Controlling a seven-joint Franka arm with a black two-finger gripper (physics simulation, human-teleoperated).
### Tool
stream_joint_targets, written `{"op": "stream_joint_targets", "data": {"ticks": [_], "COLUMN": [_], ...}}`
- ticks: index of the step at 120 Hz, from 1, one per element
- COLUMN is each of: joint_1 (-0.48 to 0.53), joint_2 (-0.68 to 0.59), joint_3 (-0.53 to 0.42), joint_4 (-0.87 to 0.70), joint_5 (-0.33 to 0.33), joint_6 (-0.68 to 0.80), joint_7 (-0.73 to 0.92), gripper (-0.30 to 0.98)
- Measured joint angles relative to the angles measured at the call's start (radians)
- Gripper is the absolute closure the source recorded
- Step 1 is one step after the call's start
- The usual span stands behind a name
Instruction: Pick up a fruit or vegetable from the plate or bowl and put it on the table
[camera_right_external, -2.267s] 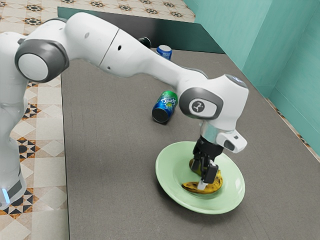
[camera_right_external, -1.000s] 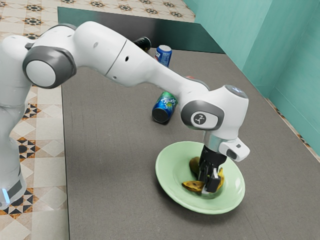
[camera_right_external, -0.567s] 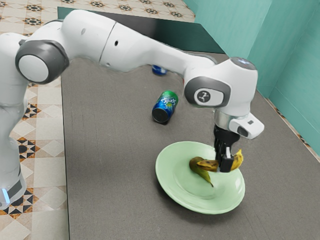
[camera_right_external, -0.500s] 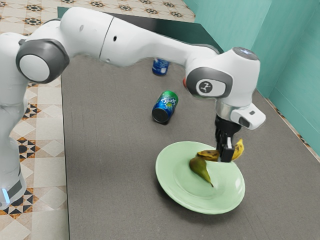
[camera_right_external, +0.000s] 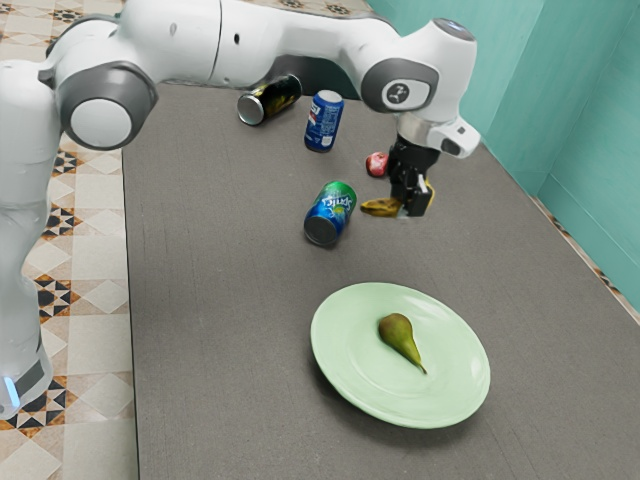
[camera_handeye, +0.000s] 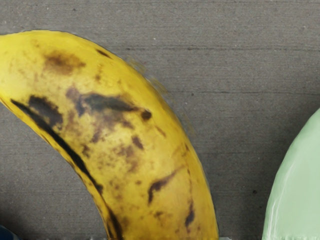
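Observation:
In the exterior view my gripper (camera_right_external: 411, 205) is shut on the banana (camera_right_external: 381, 208), well away from the plate and near the Sprite can. The yellow, brown-spotted banana (camera_handeye: 115, 115) looms large in the wrist view, with grey tabletop (camera_handeye: 250, 55) behind it. A pale green plate (camera_right_external: 345, 375) stands on the table (camera_right_external: 220, 340) and holds a green-brown pear (camera_right_external: 399, 338). Part of the plate (camera_handeye: 295, 185) also appears beside the banana in the wrist view.
A Sprite can (camera_right_external: 330, 213) lies on its side near the banana. Behind it are an upright blue can (camera_right_external: 324, 121), a dark can lying down (camera_right_external: 269, 100) and a small red fruit-like object (camera_right_external: 377, 164).
The banana has come up out of the plate in my gripper, which has travelled from over the plate toward the cans. The pear stays on the plate.

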Motion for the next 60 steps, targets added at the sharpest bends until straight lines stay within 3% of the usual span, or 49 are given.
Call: {"op": "stream_joint_targets", "data": {"ticks": [10, 22, 48, 60], "joint_1": [-0.001, -0.001, -0.016, -0.066], "joint_2": [0.001, 0.002, -0.002, -0.025], "joint_3": [0.002, 0.003, -0.055, -0.092], "joint_4": [-0.001, -0.001, 0.005, 0.071], "joint_5": [-0.009, -0.014, -0.092, -0.041], "joint_6": [-0.006, -0.011, -0.016, -0.026], "joint_7": [0.013, 0.027, 0.049, 0.056], "gripper": [0.18, 0.09, 0.02, 0.01]}}
